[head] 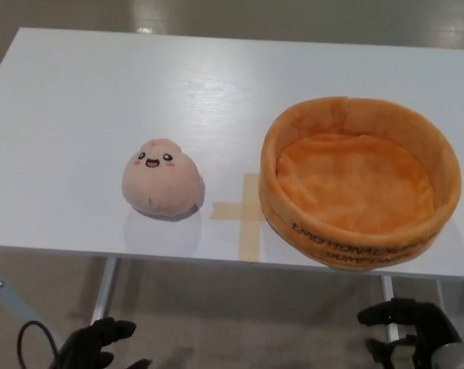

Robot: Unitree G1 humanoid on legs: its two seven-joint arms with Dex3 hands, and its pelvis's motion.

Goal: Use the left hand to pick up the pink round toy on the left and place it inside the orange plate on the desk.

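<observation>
From the head view you are looking down on a white surface that fills most of the picture. The pink round toy sits on it left of centre, resting flat on its base, with its smiling face and rosy cheeks turned up toward you. Nothing touches it. Just to its right a cross of tan tape is stuck to the white top, lying between the toy and the orange plate. That plate is a soft, plush ring with a high padded wall and dark lettering along its near side; it stands at the right, close to the front edge of the surface, well apart from the toy, and its inside holds nothing.

Your left hand shows at the bottom left, below the front edge and away from the toy, with a black cable looping beside it; its fingers are loosely curled apart and hold nothing. Your right hand sits at the bottom right, under the plate's side, fingers spread and holding nothing as well.
</observation>
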